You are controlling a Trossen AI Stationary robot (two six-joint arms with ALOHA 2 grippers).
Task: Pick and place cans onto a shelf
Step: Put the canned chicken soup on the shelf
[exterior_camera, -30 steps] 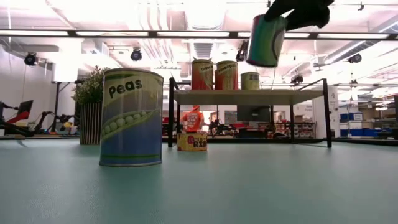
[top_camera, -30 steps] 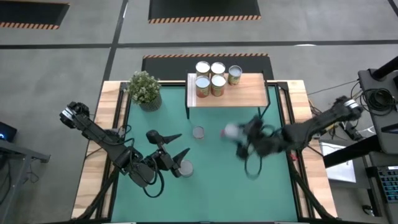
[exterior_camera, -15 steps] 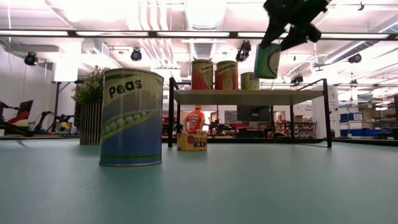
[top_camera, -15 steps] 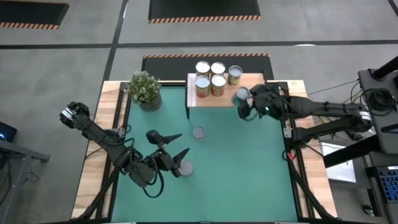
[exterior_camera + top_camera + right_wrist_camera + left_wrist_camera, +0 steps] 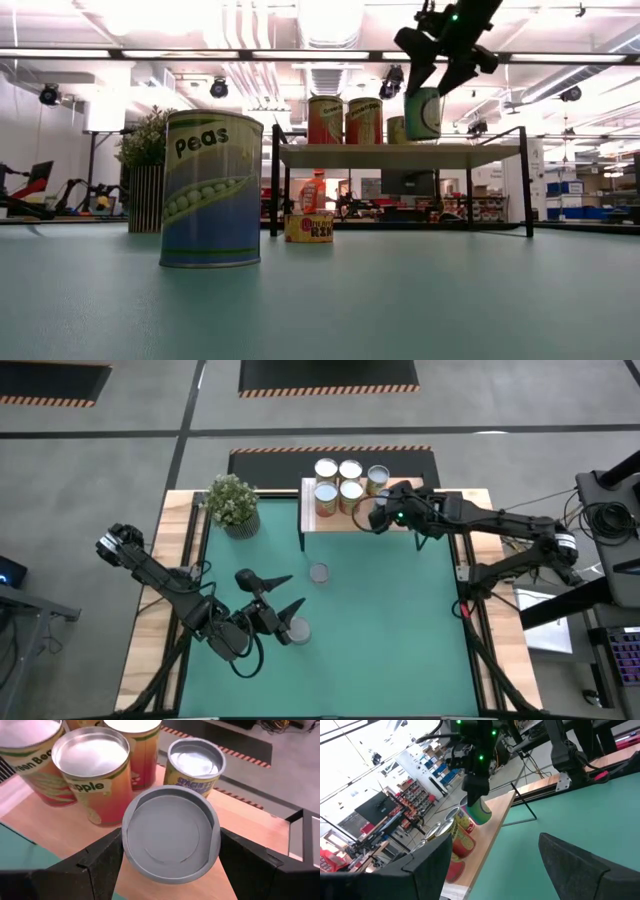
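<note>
The right gripper [image 5: 381, 517] is out over the wooden shelf [image 5: 400, 510], its two fingers clamped on the sides of a grey-topped can [image 5: 170, 833], holding it upright just above the board. In the low view that can [image 5: 423, 113] hangs a little over the shelf top, next to the cans already standing there, and does not appear to touch the wood. Five cans [image 5: 345, 482] are grouped at the shelf's far left end: two pairs with pale tops and one smaller tin [image 5: 377, 480] just beside them, the nearest neighbour to the held one. High over the green mat [image 5: 400, 650], the left gripper [image 5: 279, 600] is held up near the front, its fingers spread apart with nothing between them. A tall peas can [image 5: 211, 189] stands below it on the mat, and a short, squat can [image 5: 319, 573] sits alone near the shelf's front legs. A potted plant [image 5: 232, 503] stands at the mat's far left corner, next to the shelf.
</note>
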